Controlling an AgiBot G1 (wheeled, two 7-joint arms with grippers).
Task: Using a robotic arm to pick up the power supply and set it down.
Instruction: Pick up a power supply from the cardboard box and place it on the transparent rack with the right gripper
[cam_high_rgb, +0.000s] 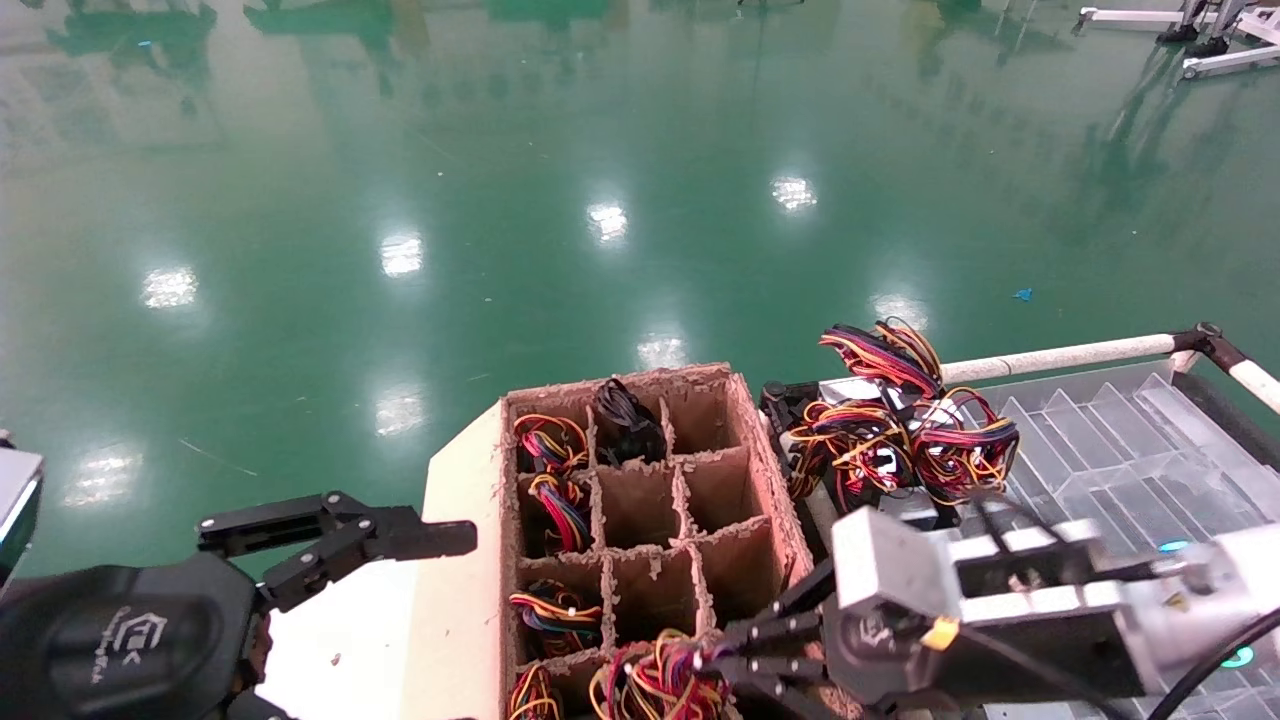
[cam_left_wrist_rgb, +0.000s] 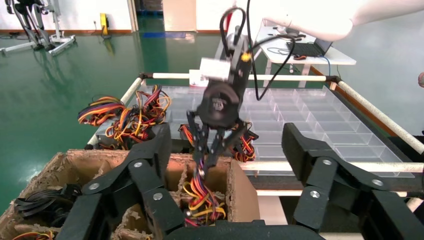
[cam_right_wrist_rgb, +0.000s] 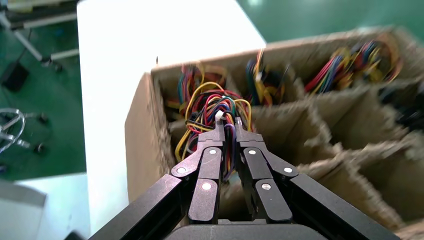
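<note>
Reaching down into the brown cardboard divider box (cam_high_rgb: 655, 520), our right gripper (cam_high_rgb: 725, 665) has its fingers (cam_right_wrist_rgb: 216, 145) drawn close together around a bundle of red, yellow, orange and black wires (cam_right_wrist_rgb: 215, 112) at the near end of the box. In the right wrist view the wires pass between the two fingertips, so we are pinching the wiring of a power supply (cam_left_wrist_rgb: 202, 200) that sits in a compartment of the box's nearest row; its metal body is hidden below the wires and we cannot tell how deep it lies. The left wrist view shows the same gripper (cam_left_wrist_rgb: 210, 162) coming down at a slant from above, its tips at the top of that wire bundle, level with the box's rim.

Our left gripper (cam_high_rgb: 400, 545) hovers beside the box over the white table (cam_high_rgb: 440, 600), with its fingers (cam_left_wrist_rgb: 145, 175) spread wide and nothing between them.

Other compartments hold more wire bundles (cam_high_rgb: 548, 445), and one at the far row holds a black bundle (cam_high_rgb: 625, 420). Just beyond the box on our right, several alike power supplies (cam_high_rgb: 890, 430) lie in a heap with their coloured wires tangled together, at the near edge of a clear plastic tray (cam_high_rgb: 1120, 440) with divided cells. A glossy green floor (cam_high_rgb: 500, 200) spreads beyond the table.
</note>
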